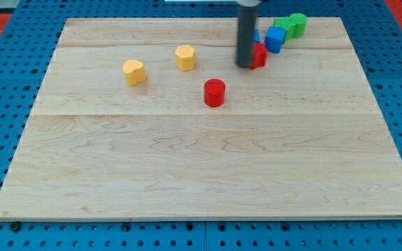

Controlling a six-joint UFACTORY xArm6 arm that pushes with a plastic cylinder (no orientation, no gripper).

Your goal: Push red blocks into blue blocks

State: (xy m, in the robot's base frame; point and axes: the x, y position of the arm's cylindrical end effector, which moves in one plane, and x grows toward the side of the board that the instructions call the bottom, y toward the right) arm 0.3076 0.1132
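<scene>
My tip (245, 65) rests on the board near the view's top, touching the left side of a red block (259, 56). That red block sits against a blue block (257, 37) partly hidden behind the rod, and a second blue cube (276, 39) stands just to its upper right. A red cylinder (214, 92) stands alone below and to the left of my tip.
Two green blocks (291, 25) sit at the view's top right next to the blue cube. Two yellow blocks (134, 71) (185, 57) stand to the left. The wooden board (187, 167) lies on a blue pegboard.
</scene>
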